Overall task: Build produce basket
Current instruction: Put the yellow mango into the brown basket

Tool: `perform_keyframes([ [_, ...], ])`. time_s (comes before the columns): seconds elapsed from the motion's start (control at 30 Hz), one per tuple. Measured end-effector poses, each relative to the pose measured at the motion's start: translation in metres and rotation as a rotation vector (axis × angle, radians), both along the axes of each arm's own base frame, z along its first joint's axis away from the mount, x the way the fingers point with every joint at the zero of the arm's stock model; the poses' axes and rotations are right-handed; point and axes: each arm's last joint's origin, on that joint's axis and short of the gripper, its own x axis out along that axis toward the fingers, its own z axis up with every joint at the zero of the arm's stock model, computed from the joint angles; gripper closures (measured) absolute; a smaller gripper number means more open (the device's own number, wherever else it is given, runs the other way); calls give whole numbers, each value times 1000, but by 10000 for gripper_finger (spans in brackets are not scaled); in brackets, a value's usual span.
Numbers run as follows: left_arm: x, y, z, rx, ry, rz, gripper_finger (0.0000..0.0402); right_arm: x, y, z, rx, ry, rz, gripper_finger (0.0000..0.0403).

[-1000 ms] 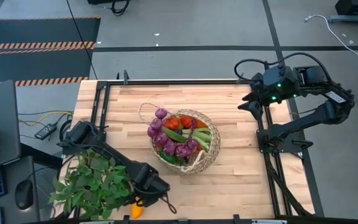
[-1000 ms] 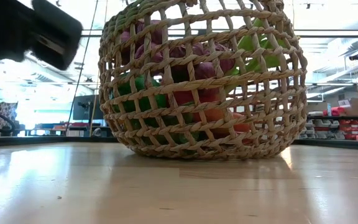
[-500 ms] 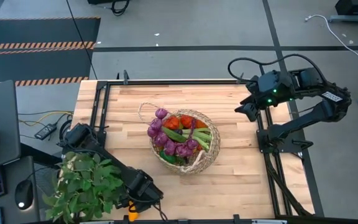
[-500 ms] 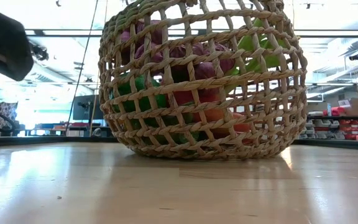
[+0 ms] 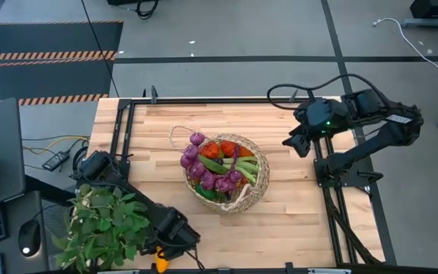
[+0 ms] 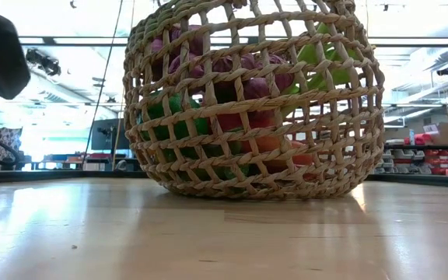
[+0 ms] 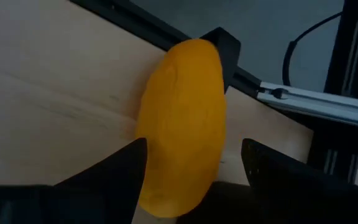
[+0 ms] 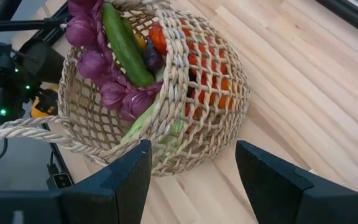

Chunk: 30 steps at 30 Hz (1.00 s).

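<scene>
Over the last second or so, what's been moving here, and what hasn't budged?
The left tool slid toward the table's near edge, beside the leafy plant, its open fingers on either side of an orange-yellow piece at the edge. The right tool crept in from the far right corner toward the basket. Basket and produce stayed put.

No text or labels can be read.

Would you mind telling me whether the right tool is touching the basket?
Apart. In the high view the right tool sits clear of the basket, with bare wooden table between them.
</scene>
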Motion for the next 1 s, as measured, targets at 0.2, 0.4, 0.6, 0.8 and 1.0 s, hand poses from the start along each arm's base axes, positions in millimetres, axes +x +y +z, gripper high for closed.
perform_keyframes([
  [0.2,-2,-7,-1,-22,-25,-28,131,1,0,0,-1,3,2,165],
  [0.4,1,-11,-21,15,11,-26,131,1,0,-1,3,6,6,165],
  [0.6,0,-13,-28,38,-15,-71,132,0,0,-1,5,8,4,165],
  [0.8,2,-10,-28,45,-34,-88,148,0,0,-1,4,9,6,165],
  [1.0,4,-11,-26,59,-57,-106,175,0,0,-1,1,11,9,165],
])
